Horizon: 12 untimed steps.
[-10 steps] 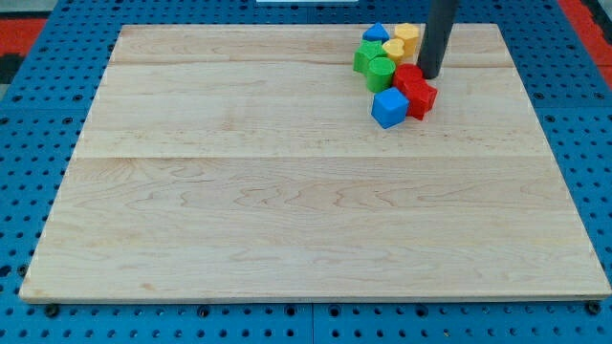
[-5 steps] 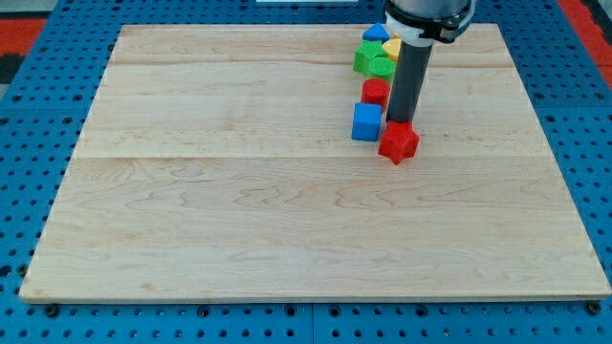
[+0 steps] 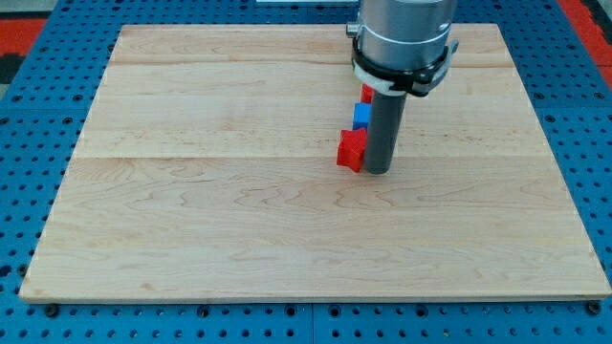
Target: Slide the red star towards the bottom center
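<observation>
The red star lies on the wooden board, a little right of the middle and above centre. My tip rests on the board right against the star's right side, and the rod hides part of the star. A blue block sits just above the star, partly behind the rod. A second red block peeks out above the blue one.
The arm's grey body covers the top right of the board and hides the green, yellow and other blue blocks there. Blue pegboard surrounds the board on all sides.
My tip has moved down and to the left, and the red star has moved down-left with it. The arm's body now hides the block cluster at the top.
</observation>
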Available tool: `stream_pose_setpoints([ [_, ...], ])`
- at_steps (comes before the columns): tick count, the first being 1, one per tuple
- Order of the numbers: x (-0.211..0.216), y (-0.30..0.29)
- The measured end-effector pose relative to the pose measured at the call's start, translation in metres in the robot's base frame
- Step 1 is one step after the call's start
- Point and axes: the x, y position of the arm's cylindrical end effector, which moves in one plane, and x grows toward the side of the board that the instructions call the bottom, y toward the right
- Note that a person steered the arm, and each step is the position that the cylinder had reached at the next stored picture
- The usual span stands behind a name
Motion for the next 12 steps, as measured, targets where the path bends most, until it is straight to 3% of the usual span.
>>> stream_pose_setpoints([
  [1,-0.048,0.032],
  [2,-0.057,0.001],
  [3,-0.032,-0.037],
  [5,-0.017,-0.068],
  [6,-0.012,-0.112],
  [7,-0.003,-0.103],
  [8,-0.004,-0.057],
  [12,0.006,-0.022],
])
